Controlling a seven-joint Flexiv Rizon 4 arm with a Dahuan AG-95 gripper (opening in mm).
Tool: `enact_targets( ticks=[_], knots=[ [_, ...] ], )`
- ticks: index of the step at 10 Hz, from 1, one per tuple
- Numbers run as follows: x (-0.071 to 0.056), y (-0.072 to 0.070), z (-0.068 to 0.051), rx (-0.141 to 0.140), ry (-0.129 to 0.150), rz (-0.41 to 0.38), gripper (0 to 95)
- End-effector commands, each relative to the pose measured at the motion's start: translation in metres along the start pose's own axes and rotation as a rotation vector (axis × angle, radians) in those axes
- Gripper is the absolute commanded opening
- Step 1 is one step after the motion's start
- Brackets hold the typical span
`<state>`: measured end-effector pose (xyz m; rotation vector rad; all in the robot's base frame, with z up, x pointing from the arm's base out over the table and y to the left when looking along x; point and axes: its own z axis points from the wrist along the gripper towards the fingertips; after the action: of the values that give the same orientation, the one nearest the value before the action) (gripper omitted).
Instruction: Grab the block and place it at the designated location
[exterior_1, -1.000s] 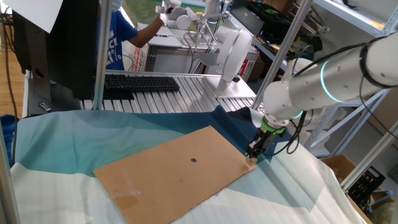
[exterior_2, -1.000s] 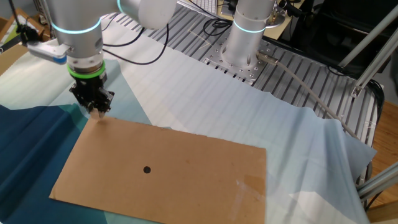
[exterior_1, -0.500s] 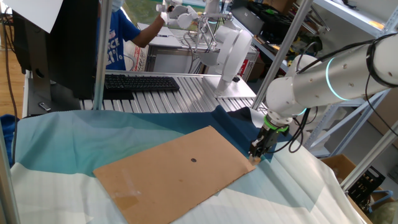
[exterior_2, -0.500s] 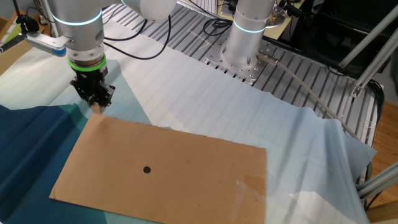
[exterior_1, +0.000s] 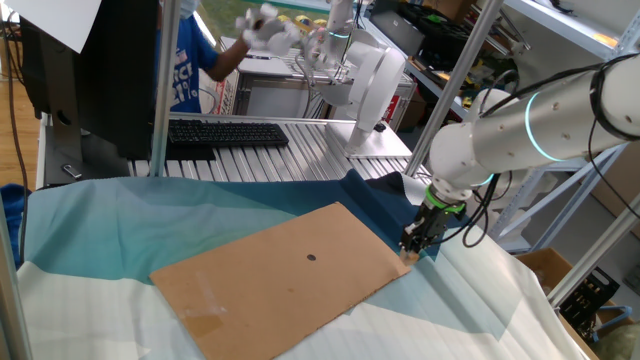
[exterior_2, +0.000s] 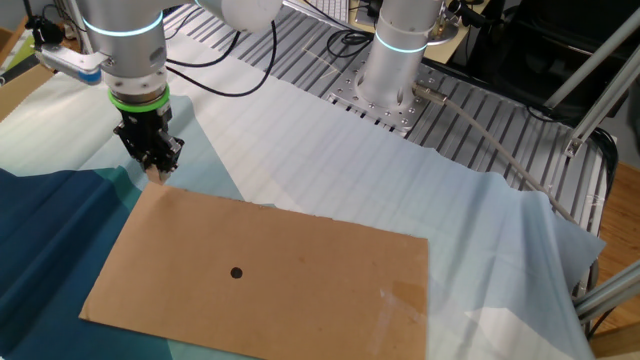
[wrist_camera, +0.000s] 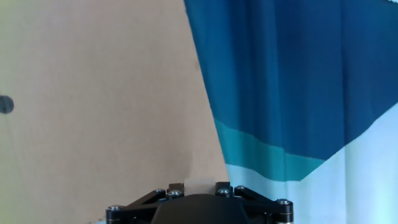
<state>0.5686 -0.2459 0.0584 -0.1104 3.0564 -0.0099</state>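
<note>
While fixed views show the hand (exterior_2: 153, 170) pinching the block (exterior_2: 154, 177), the hand view shows fingers only partly

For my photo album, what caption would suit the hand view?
Fingers pinching a tiny wooden block at the cardboard sheet edge, dark dot far off.

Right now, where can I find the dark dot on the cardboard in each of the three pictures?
One fixed view: the dot sits near the middle of the cardboard.
The other fixed view: the dot lies near the sheet's middle.
Hand view: the dot is at the far left edge, partly cut off.
Shared landmark: the dark blue cloth beside the cardboard.
</note>
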Motion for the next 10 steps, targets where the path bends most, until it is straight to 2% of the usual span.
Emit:
enact_targets(
  ticks=[1,2,4,6,10],
  knots=[
    [0.0007,0.0011,-0.0008,-0.065,-0.032,0.024,0.0],
    [0.0007,0.0011,-0.0008,-0.035,-0.031,0.021,0.0],
    [0.0007,0.0011,-0.0008,-0.056,-0.036,0.066,0.0],
    [0.0007,0.0011,-0.0008,-0.067,-0.025,0.085,0.0],
    [0.0007,0.0013,-0.0009,-0.070,-0.019,0.107,0.0]
  ],
)
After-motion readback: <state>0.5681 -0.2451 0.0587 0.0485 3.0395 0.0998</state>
